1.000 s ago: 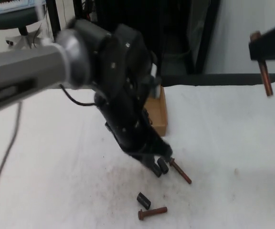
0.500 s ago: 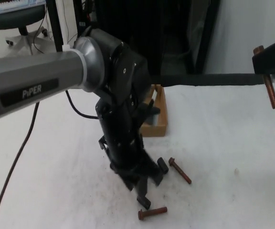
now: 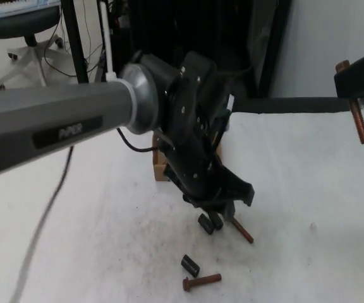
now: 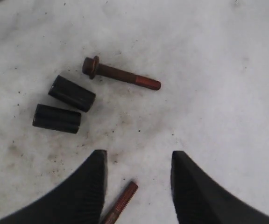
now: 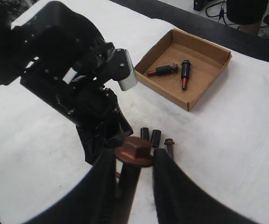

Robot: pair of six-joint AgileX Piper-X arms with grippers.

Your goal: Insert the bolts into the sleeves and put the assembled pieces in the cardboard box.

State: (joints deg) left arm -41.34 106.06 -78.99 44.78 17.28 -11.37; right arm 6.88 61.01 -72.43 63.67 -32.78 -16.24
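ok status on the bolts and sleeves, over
Left fingers open over two sleeves and a loose bolt; another bolt's tip lies between them. Right fingers shut on a raised bolt. Two assembled pieces in the cardboard box.

Left gripper (image 4: 139, 161) low, angled down, 2 fingers (image 4: 85, 191) spread, right gripper (image 5: 133, 168) raised, fingers (image 5: 172, 186) clamping bolt (image 5: 133, 150).

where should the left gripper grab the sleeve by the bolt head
Grip the sleeve mid-length from above, left gripper closing across its long sides. It lies flat, and this likely keeps both ends open. The second sleeve lies close, so one finger has little room.
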